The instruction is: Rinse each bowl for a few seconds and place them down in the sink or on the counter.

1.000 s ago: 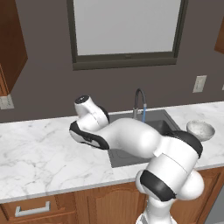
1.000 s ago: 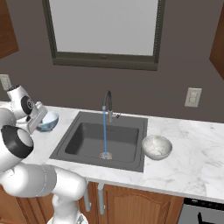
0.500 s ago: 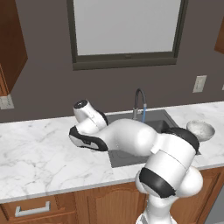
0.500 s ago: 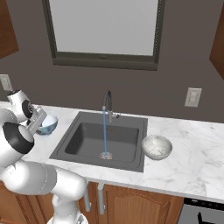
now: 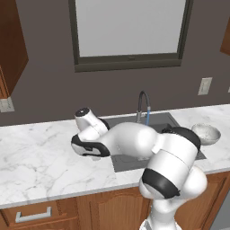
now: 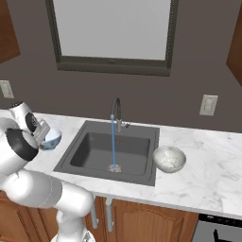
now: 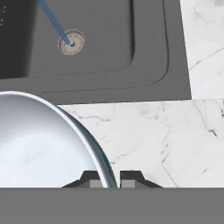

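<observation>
Blue bowl (image 6: 51, 138) (rim pinched) now lower over counter (image 6: 208, 175)

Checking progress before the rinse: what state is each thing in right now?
Faucet: running, stream falling to the drain.
Sink: no bowl inside.
Light blue bowl: upright, rim pinched by the gripper.
Speckled bowl: upright on the counter, untouched.
Gripper: shut on the bowl's rim.

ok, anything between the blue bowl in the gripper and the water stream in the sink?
Nothing visible. The gripper is shut on the rim of the blue bowl, over the counter just left of the sink. The basin between it and the water stream looks bare; the speckled bowl sits on the far side.
</observation>
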